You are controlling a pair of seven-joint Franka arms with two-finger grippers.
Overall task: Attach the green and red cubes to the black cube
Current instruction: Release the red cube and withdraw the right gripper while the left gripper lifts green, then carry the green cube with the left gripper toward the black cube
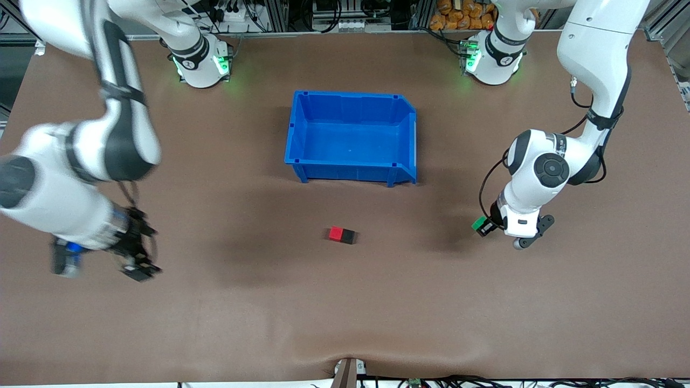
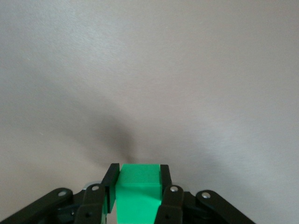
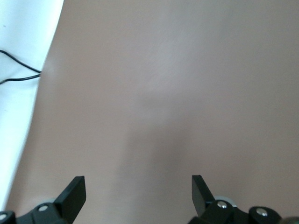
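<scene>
The red cube point(image 1: 336, 233) and the black cube point(image 1: 348, 236) sit joined side by side on the table, nearer to the front camera than the blue bin. My left gripper point(image 1: 483, 226) is shut on the green cube point(image 1: 478, 223) and holds it above the table toward the left arm's end. In the left wrist view the green cube point(image 2: 138, 189) sits between the two black fingers, with bare table under it. My right gripper point(image 1: 141, 261) is open and empty over the table at the right arm's end; its fingers point(image 3: 74, 192) stand wide apart.
A large blue bin point(image 1: 353, 137) stands mid-table, farther from the front camera than the cubes; nothing shows inside it. The table's edge with a white strip and a black cable point(image 3: 18, 77) shows in the right wrist view.
</scene>
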